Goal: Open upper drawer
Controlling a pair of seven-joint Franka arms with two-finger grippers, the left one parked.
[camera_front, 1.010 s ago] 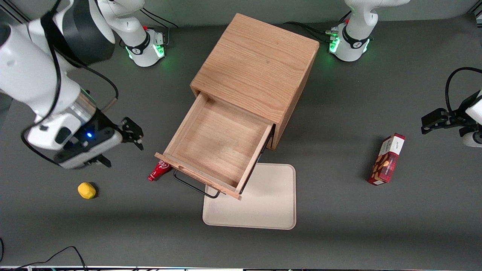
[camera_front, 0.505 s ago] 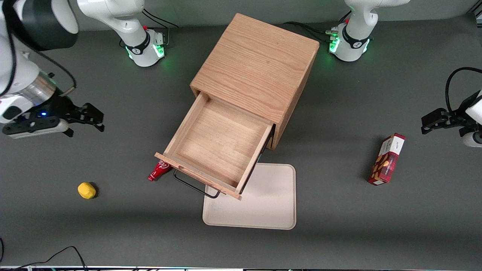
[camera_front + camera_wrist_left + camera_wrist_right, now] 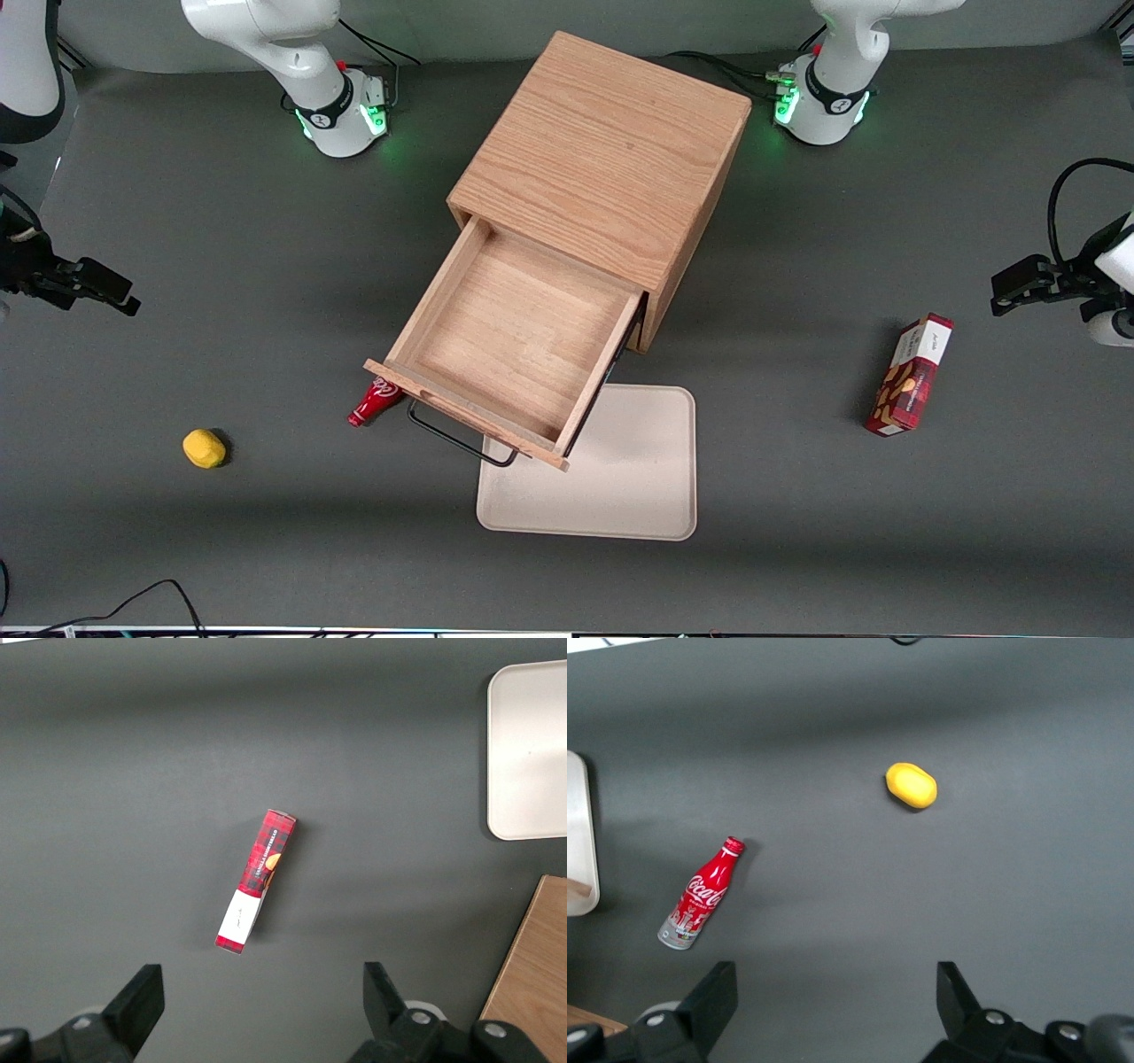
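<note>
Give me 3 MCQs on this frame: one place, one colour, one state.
1. Where does the red bottle lie?
A. In the upper drawer
B. On the table beside the drawer's front panel
C. On the tray

2. What colour is the small rounded object?
A. Yellow
B. Blue
C. Green

3. What state is the upper drawer in?
A. Shut
B. Pulled out, nothing inside
C. Pulled out, holding a box

Answers: 1 B, it lies on the mat by the panel's end. 2 A, plainly yellow. 3 B, bare wood floor shows; the gripper is far off toward the working arm's end, jaws open in the wrist view.
</note>
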